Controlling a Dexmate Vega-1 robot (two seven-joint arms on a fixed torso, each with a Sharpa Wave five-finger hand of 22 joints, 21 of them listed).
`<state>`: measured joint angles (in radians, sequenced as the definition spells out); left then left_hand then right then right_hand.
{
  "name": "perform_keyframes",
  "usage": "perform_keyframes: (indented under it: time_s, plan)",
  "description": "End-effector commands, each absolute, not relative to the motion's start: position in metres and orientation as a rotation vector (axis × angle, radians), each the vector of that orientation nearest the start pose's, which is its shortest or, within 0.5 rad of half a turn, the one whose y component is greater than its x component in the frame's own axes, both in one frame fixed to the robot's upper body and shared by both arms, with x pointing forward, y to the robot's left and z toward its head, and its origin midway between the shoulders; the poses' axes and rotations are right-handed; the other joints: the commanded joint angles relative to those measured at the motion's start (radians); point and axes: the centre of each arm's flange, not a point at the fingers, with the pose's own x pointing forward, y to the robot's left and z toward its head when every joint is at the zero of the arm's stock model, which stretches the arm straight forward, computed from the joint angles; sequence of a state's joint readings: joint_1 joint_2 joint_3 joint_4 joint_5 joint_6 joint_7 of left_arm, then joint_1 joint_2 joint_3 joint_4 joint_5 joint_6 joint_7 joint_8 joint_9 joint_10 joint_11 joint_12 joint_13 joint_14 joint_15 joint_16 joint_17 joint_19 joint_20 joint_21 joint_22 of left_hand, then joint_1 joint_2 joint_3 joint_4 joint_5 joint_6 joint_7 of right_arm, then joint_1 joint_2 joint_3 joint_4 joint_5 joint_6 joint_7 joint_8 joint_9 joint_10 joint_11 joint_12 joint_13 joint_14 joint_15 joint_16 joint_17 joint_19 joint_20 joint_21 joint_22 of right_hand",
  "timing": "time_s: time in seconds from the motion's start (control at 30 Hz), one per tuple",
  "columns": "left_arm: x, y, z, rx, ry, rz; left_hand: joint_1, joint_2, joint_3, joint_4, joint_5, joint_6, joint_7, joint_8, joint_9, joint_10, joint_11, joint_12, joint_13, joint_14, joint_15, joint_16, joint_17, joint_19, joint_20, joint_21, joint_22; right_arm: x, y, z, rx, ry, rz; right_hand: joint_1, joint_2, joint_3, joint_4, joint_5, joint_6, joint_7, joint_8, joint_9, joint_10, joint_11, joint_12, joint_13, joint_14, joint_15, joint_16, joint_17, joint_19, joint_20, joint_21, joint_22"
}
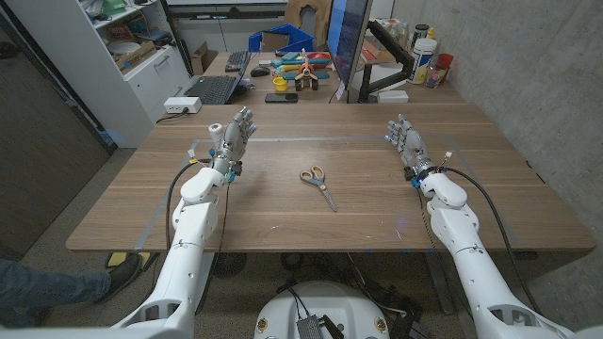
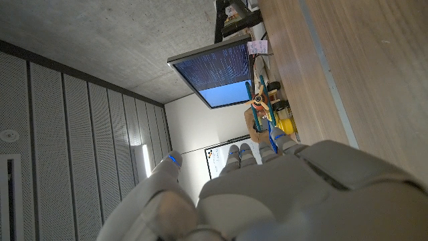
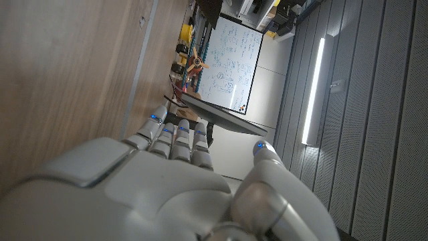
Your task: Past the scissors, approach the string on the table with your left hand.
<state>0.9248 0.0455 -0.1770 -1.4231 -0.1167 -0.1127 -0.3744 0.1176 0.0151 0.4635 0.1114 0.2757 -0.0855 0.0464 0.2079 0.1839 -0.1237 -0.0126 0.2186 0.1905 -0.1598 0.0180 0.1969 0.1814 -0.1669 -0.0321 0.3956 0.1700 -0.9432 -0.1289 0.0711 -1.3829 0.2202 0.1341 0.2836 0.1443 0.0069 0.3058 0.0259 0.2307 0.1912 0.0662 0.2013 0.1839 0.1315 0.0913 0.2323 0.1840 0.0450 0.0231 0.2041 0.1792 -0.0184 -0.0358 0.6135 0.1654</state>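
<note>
A pair of scissors (image 1: pixel 318 185) with orange handles lies on the wooden table (image 1: pixel 283 221), about midway between my two arms, blades pointing toward the near edge. My left hand (image 1: pixel 234 137) (image 2: pixel 281 194) points forward, level above the table, to the left of the scissors and a little farther back, fingers apart, holding nothing. My right hand (image 1: pixel 407 143) (image 3: pixel 167 181) is held the same way on the other side, also with nothing in it. A thin pale line (image 1: pixel 311 139) (image 2: pixel 328 60) crosses the table beyond the scissors; I cannot tell whether it is string or tape.
At the table's far end stand a monitor (image 1: pixel 349 38), a keyboard (image 1: pixel 215 89) and colourful clutter (image 1: pixel 297 68). White shelves (image 1: pixel 141 47) rise at the back left. A person's shoe (image 1: pixel 122 273) shows on the floor at the near left.
</note>
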Motion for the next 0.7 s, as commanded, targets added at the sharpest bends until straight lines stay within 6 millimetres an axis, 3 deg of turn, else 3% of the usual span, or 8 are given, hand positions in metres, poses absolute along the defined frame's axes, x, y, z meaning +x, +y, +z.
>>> perform_keyframes:
  time_s: [0.03,0.27,0.3,0.47,0.7]
  plan:
    - [0.626,0.303,-0.021,-0.003,-0.642,-0.183,0.012,0.000,0.004,-0.007,0.008,0.007,0.001,0.007,0.003,0.008,0.004,0.004,0.002,0.006,0.002,0.006,0.001,-0.112,-0.004,-0.002,0.005,0.646,-0.278,-0.042,0.059,-0.590,0.202,0.009,0.002,0.005,-0.005,0.004,0.013,0.000,0.004,0.005,0.012,0.004,0.008,0.002,0.012,0.001,0.002,0.003,0.007,-0.001,-0.008,0.005]
    - [0.620,0.305,-0.017,0.033,-0.647,-0.169,0.021,0.001,0.005,-0.014,0.008,0.007,-0.005,0.005,0.003,0.009,0.001,0.003,0.002,0.008,0.001,0.004,0.000,-0.109,0.002,-0.005,0.005,0.645,-0.278,-0.046,0.069,-0.593,0.198,0.010,0.003,0.005,-0.007,0.004,0.018,-0.003,0.004,0.005,0.019,0.006,0.009,0.002,0.020,0.003,0.003,0.003,0.015,0.001,-0.013,0.005]
    - [0.619,0.305,-0.017,0.037,-0.646,-0.169,0.024,0.001,0.006,-0.017,0.008,0.007,-0.007,0.004,0.003,0.009,0.001,0.002,0.002,0.009,0.001,0.004,0.000,-0.110,0.014,-0.007,0.005,0.645,-0.279,-0.046,0.071,-0.594,0.198,0.011,0.003,0.005,-0.009,0.004,0.015,-0.018,0.002,0.005,0.020,0.005,0.008,0.002,0.022,0.002,0.002,0.003,0.016,0.001,-0.016,0.005]
    - [0.616,0.306,-0.014,0.065,-0.644,-0.157,0.033,0.000,0.007,-0.023,0.008,0.008,-0.018,0.003,0.003,0.009,0.005,0.001,0.002,0.014,0.004,0.004,0.001,-0.104,0.037,-0.011,0.006,0.643,-0.279,-0.048,0.077,-0.598,0.195,0.011,0.003,0.004,-0.010,0.004,0.016,-0.023,0.002,0.005,0.025,0.001,0.008,0.001,0.022,0.000,0.001,0.003,0.019,0.002,-0.020,0.005]
    - [0.611,0.309,-0.011,0.095,-0.638,-0.153,0.037,-0.001,0.007,-0.026,0.008,0.013,-0.021,0.003,0.003,0.014,0.006,0.001,0.002,0.016,0.006,0.003,0.001,-0.103,0.034,-0.014,0.006,0.644,-0.279,-0.049,0.082,-0.597,0.192,0.011,0.004,0.004,-0.010,0.005,0.015,-0.025,0.001,0.005,0.028,-0.002,0.008,0.001,0.024,-0.002,0.000,0.003,0.021,0.002,-0.023,0.005]
